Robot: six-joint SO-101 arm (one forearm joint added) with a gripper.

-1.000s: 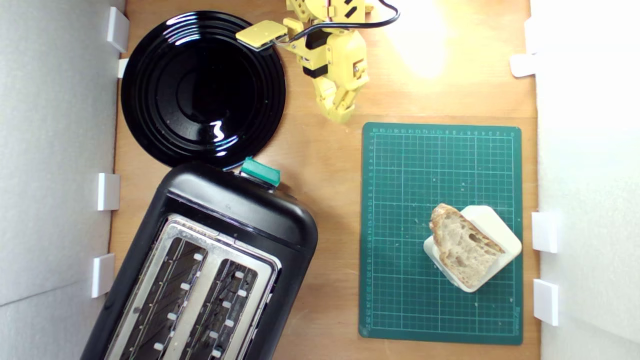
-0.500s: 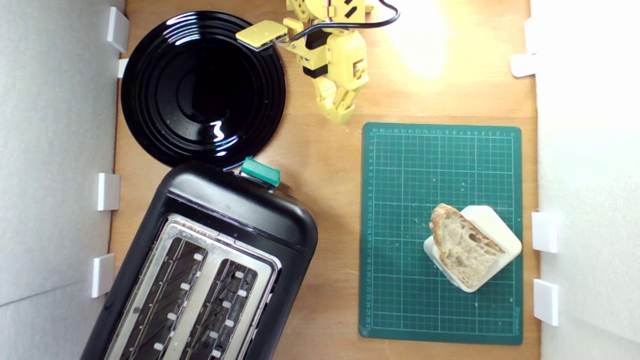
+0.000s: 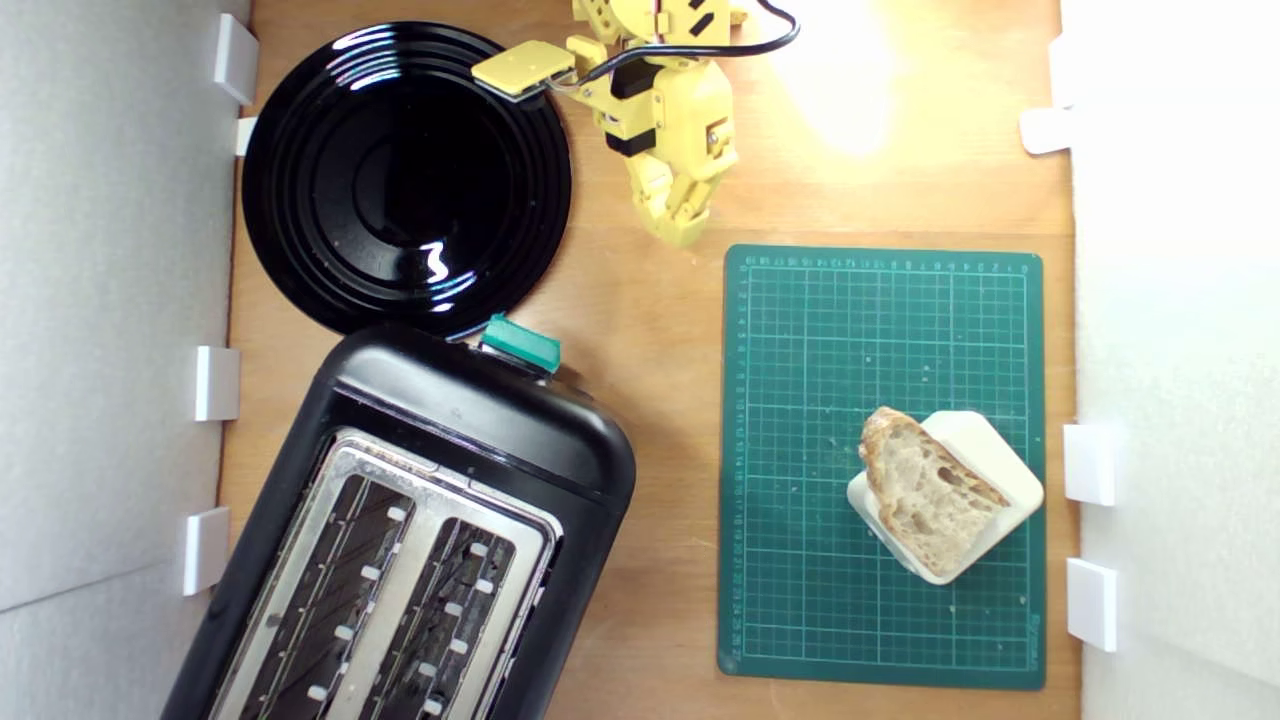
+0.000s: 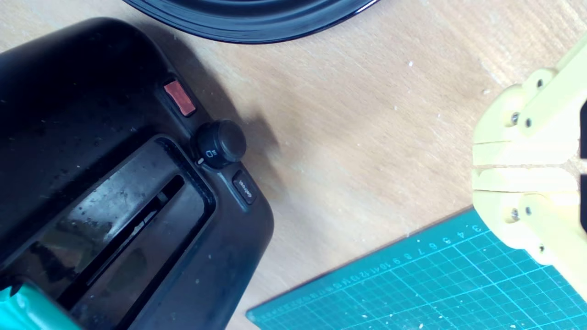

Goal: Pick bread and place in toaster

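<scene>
Bread (image 3: 930,490) lying on cream block (image 3: 985,450), lower right of exterior view, long axis running diagonally. Gripper (image 3: 678,225) hanging top centre, well apart, fingers pressed together, carrying nothing. Toaster (image 3: 420,540) sitting lower left.

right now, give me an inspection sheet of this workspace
surface: wooden tabletop, green cutting mat on the exterior view's right
job's things: bread lying on a cream block on the mat; toaster with both slots empty
clutter: black plate, empty; crumbs on the mat
grippers: gripper shut, holding nothing, far from the bread
cables: black cable at the arm's base
surroundings: white walls with white clips
</scene>
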